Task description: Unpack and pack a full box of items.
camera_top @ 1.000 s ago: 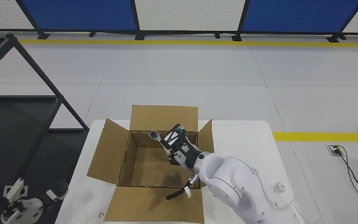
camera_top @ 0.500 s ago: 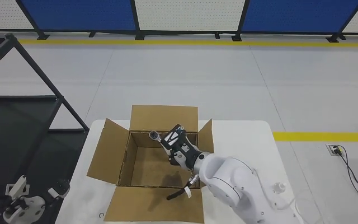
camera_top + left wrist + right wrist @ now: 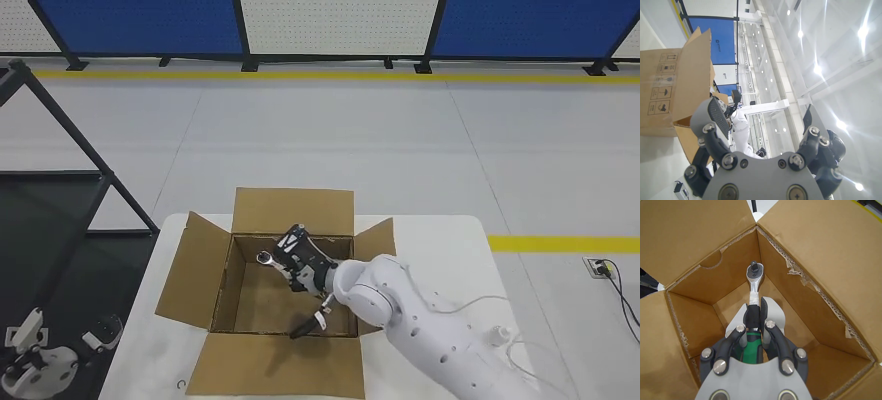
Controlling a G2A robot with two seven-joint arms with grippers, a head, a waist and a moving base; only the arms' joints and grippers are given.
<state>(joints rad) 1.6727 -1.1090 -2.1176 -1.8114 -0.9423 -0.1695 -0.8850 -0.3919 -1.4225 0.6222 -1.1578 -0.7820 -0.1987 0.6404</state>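
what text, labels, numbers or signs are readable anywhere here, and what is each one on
box outer wall: five framed handling pictograms in a column, among them two up arrows, a glass and an umbrella; no words readable.
blue panel: a small sideways logo, too small to read.
white panel: another small logo, too small to read.
ratchet wrench: no marking readable.

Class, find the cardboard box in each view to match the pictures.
Top view: cardboard box, flaps open, lower centre.
Left wrist view: its printed outer wall, beyond the left gripper.
Right wrist view: its inside, around the right gripper holding the ratchet.
Shared landmark: the right arm.
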